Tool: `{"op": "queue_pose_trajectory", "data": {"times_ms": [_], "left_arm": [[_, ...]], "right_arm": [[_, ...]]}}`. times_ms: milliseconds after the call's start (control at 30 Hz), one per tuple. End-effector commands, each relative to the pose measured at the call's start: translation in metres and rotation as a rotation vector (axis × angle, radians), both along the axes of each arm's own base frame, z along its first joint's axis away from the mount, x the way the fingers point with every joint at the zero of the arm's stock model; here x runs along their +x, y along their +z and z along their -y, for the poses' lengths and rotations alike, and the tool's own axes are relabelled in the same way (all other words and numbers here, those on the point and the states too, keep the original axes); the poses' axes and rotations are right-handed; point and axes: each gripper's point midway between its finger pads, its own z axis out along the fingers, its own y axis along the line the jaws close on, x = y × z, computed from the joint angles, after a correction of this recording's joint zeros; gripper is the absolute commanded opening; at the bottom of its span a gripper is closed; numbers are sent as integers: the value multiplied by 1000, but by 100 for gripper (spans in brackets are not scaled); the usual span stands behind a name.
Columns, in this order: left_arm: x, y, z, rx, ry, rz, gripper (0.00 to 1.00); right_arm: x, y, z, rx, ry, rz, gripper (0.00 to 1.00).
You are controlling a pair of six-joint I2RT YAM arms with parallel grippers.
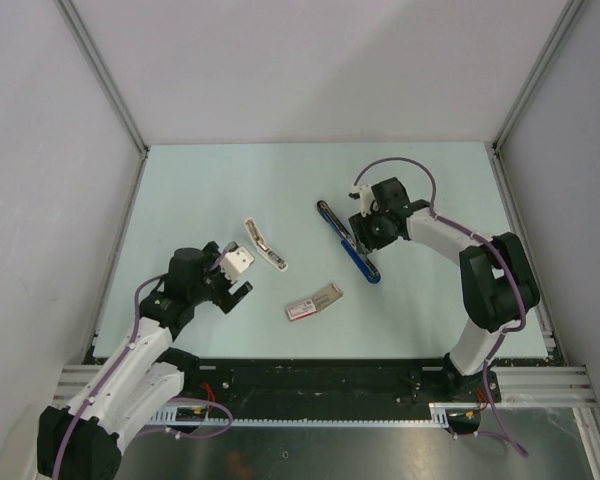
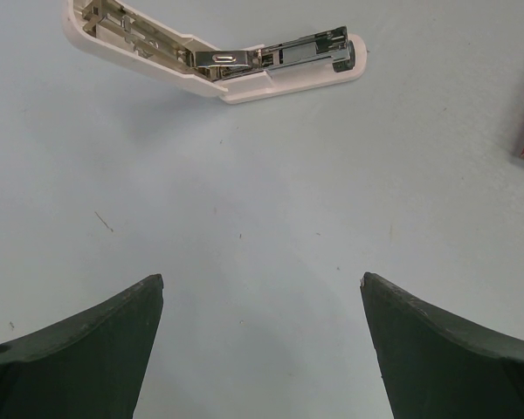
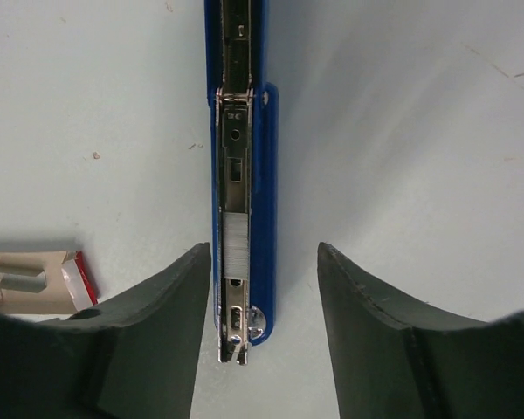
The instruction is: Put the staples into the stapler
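The blue stapler (image 1: 346, 241) lies opened flat on the table. In the right wrist view its metal channel (image 3: 233, 157) faces up with a silvery strip of staples (image 3: 233, 244) lying in it. My right gripper (image 3: 264, 248) is open and straddles the stapler's near end without touching it; it also shows in the top view (image 1: 361, 238). The pink-and-white staple box (image 1: 313, 302) lies near the table's middle with its tray slid out, and it shows in the right wrist view (image 3: 31, 281). My left gripper (image 2: 262, 278) is open and empty above bare table (image 1: 236, 294).
A second stapler, white, (image 1: 265, 245) lies opened flat left of the blue one, and it also shows at the top of the left wrist view (image 2: 218, 61). Grey walls enclose the table on three sides.
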Motion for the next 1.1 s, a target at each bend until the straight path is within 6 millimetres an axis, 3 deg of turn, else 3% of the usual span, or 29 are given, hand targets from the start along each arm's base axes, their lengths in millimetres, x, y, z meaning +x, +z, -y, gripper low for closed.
{"op": "queue_pose_trajectory", "data": {"times_ms": [0,200,333,567,700,867,1067], "left_arm": [[5,7,-1,-6,3,38,99],[5,11,0,-17,3,45,99],[13,28,-4,-38,40,79,100],[46,87,-16,-106,114,149,99],[72,108,-21,-146,178,130,99],[105,113,-24,-229,250,59,99],[143,106,-26,-337,327,-46,99]], "right_arm": [[4,28,-2,68,12,53,60],[-1,35,-11,92,64,68,70],[-6,44,-29,56,142,135,71],[-29,57,-88,21,366,274,68],[-37,70,-125,80,447,319,62],[-33,78,-168,174,459,342,49],[-24,70,-209,208,442,308,48]]}}
